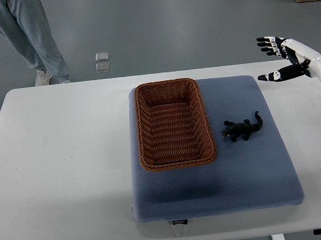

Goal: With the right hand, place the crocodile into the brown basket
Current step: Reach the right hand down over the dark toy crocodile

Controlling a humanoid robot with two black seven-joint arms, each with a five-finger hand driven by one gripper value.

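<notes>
- Crocodile (243, 130): a small dark toy lying on the blue pad (216, 197), just right of the brown basket (141, 126) and not touching it.
- Handling: probably light and rubbery. Grasp across the torso, not the thin tail.
- Right hand (294, 60): raised beyond the pad's far right corner, fingers (264, 41) spread, holding nothing.
- Obstructions: nothing lies between hand and toy. The basket's near wall is not in the way.

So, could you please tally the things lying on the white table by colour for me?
Brown: 1, the basket
Black: 1, the crocodile
Blue-grey: 1, the cushion beneath both
Total: 3
</notes>
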